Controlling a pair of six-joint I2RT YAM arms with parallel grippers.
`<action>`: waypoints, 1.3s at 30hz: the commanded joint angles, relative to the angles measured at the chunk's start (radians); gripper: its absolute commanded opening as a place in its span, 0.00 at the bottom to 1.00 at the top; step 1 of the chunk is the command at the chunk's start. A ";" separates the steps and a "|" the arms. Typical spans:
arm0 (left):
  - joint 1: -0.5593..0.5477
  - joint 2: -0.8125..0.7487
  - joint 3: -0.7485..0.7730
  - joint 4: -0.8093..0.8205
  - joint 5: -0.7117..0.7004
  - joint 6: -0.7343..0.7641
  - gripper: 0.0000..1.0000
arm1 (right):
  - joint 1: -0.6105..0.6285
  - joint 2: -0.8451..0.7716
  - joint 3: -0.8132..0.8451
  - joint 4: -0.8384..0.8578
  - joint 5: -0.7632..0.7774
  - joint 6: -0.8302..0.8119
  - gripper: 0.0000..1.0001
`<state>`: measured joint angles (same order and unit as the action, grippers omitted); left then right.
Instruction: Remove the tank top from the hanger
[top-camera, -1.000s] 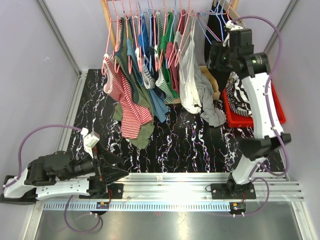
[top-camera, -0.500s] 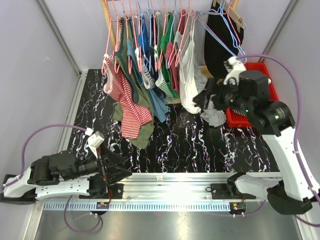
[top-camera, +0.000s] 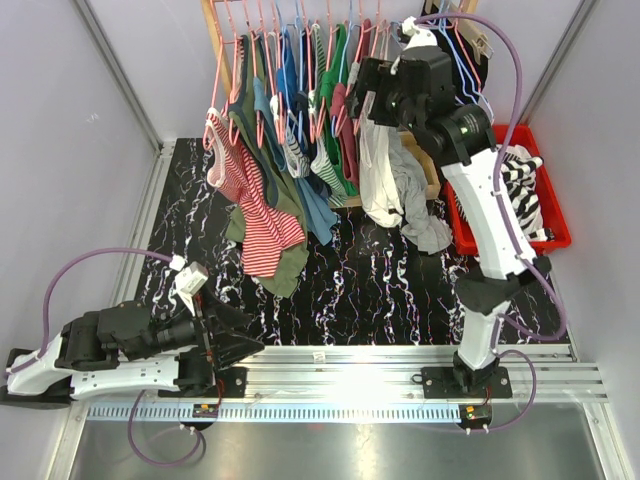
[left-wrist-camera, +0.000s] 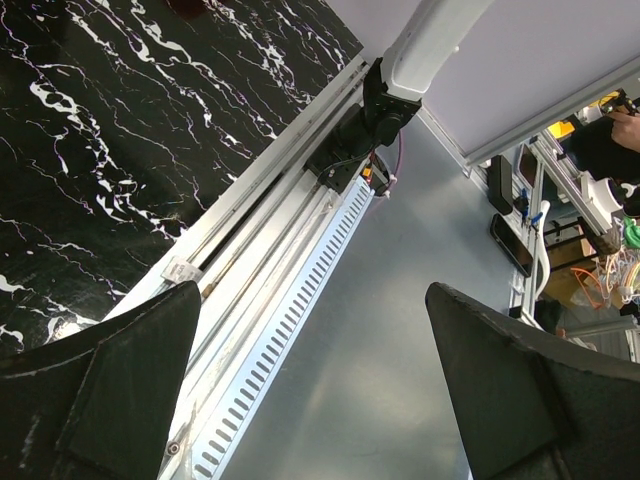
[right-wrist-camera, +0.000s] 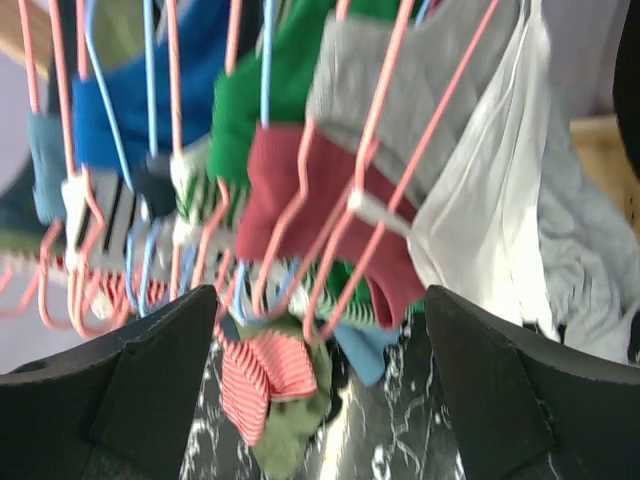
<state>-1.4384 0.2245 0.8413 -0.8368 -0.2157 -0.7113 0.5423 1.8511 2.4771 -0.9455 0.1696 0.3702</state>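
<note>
There are two arms. One wooden rack stands at the far edge of the tabletop. Many tank tops hang on it on pink and blue hangers. They are packed so close that I cannot count them. A red striped top is at the left end, and one white top is near the right end. One red bin sits at the right edge with striped clothes in it.

The left arm lies low at the near left corner. The left gripper points along the near edge, and its jaws are wide apart with nothing in them.

The right arm reaches up high to the right end of the rack. The right gripper faces the tops there. Its jaws are wide apart and hold nothing. Every top on the rack is on its hanger.
</note>
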 joint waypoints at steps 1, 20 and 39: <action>-0.005 -0.008 0.002 0.044 -0.014 -0.011 0.99 | 0.002 0.106 0.195 -0.082 0.103 -0.010 0.91; -0.005 -0.105 -0.022 0.024 -0.025 -0.027 0.99 | -0.080 0.085 0.097 -0.091 0.148 -0.086 0.35; -0.004 -0.103 -0.001 0.007 -0.033 -0.028 0.99 | -0.249 0.011 -0.027 0.081 -0.148 -0.326 0.00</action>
<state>-1.4384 0.1307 0.8219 -0.8452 -0.2237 -0.7345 0.3046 1.9564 2.5069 -1.0065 0.0849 0.0963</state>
